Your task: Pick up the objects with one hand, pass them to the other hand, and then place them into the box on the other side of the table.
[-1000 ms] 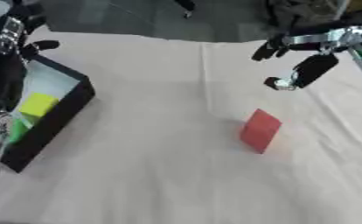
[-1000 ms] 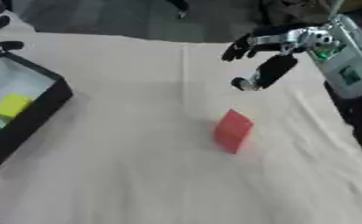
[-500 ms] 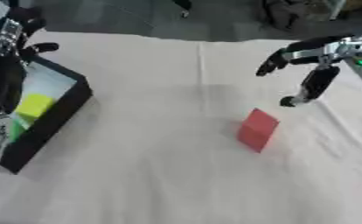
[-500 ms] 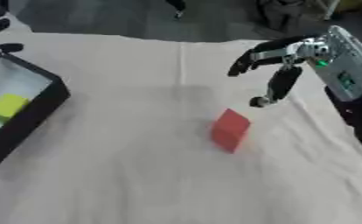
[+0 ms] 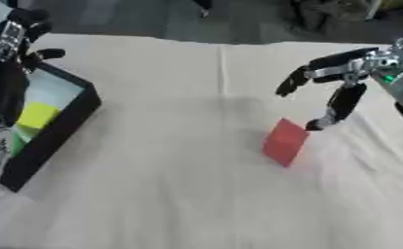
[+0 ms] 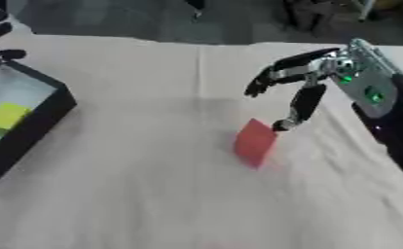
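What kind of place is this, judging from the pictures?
Probably a robot test bench in a lab or workshop: a table under a plain cloth, one red block, a black box of coloured blocks, and a dark floor beyond.

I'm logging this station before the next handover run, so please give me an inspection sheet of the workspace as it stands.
Surface: table covered with a pale cloth, creased down the middle.
Job's things: red block on the cloth right of centre; black box at the left edge, holding a yellow block and something green.
Clutter: nothing seen.
Hands: right hand open, fingers spread, one fingertip close to the red block's upper corner; left hand over the box's far end, fingers unclear.
Cables: nothing seen.
Surroundings: dark floor and blurred dark shapes beyond the far edge.
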Robot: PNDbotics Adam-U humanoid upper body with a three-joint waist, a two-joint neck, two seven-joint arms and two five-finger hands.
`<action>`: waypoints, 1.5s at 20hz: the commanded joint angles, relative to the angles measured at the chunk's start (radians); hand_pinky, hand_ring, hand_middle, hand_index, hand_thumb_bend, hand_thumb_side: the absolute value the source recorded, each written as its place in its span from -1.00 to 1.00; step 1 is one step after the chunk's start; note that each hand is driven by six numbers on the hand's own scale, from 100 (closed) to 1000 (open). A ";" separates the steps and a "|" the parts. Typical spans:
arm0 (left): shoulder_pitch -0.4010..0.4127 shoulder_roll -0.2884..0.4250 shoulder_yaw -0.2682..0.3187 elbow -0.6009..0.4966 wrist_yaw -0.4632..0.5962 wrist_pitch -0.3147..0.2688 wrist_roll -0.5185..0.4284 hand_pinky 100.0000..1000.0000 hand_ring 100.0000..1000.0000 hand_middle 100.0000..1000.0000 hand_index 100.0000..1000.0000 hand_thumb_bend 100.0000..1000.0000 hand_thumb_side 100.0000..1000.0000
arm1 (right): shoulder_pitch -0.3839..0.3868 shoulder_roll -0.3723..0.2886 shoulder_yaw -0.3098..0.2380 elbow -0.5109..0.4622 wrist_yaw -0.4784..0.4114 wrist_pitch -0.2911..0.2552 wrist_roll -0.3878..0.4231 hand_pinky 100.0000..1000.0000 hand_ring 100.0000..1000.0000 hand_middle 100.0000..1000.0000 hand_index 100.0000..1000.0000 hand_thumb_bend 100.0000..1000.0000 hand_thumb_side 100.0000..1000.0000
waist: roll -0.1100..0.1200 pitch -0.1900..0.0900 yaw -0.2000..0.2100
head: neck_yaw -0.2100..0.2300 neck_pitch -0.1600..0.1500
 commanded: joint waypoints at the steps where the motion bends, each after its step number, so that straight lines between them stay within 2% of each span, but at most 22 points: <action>1: -0.012 0.023 0.004 -0.007 -0.001 0.004 0.002 0.46 0.85 0.67 0.56 -0.99 0.44 | -0.038 -0.051 0.025 -0.010 0.005 -0.042 0.018 0.90 0.80 0.68 0.88 -0.16 -0.94 | -0.014 -0.027 0.000 | 0.005 0.004; 5: -0.009 0.031 0.006 -0.006 -0.003 0.006 0.005 0.45 0.84 0.66 0.56 -1.00 0.44 | -0.069 -0.079 0.066 0.003 0.010 -0.072 0.018 0.91 0.81 0.70 0.89 -0.08 -0.97 | -0.017 -0.028 -0.004 | 0.008 0.008; 9: -0.004 0.039 0.008 -0.005 -0.006 0.010 0.011 0.45 0.84 0.66 0.55 -1.00 0.43 | -0.087 -0.099 0.084 0.000 0.007 -0.091 0.018 0.90 0.81 0.70 0.88 -0.04 -0.97 | -0.020 -0.028 -0.010 | 0.009 0.013; 15: -0.009 0.033 0.006 -0.006 -0.005 0.012 0.014 0.45 0.83 0.65 0.54 -1.00 0.42 | -0.098 -0.075 0.145 -0.010 -0.052 -0.102 0.018 0.86 0.77 0.65 0.86 -0.23 -0.87 | -0.019 -0.027 -0.007 | 0.005 0.009; 18: -0.009 0.031 0.007 -0.007 -0.004 0.012 0.017 0.45 0.83 0.65 0.54 -1.00 0.43 | -0.095 -0.056 0.148 -0.010 -0.075 -0.089 0.018 0.84 0.74 0.63 0.86 -0.26 -0.88 | -0.015 -0.025 -0.005 | 0.004 0.007; 22: -0.008 0.029 0.008 -0.007 -0.003 0.013 0.020 0.45 0.82 0.64 0.54 -1.00 0.43 | -0.082 -0.034 0.137 -0.004 -0.064 -0.076 0.018 0.84 0.74 0.64 0.87 -0.22 -0.92 | -0.011 -0.024 -0.004 | 0.002 0.005; 26: -0.009 0.028 0.008 -0.007 -0.002 0.014 0.020 0.45 0.82 0.64 0.54 -1.00 0.43 | -0.074 -0.023 0.145 0.024 -0.031 -0.094 0.018 0.85 0.76 0.66 0.90 -0.15 -1.00 | -0.008 -0.022 -0.003 | 0.003 0.005; 30: -0.004 0.034 0.011 -0.004 -0.003 0.015 0.024 0.44 0.83 0.64 0.54 -1.00 0.43 | -0.088 -0.040 0.149 0.047 0.001 -0.126 0.018 0.88 0.79 0.70 0.96 -0.05 -1.00 | -0.008 -0.022 -0.007 | 0.006 0.013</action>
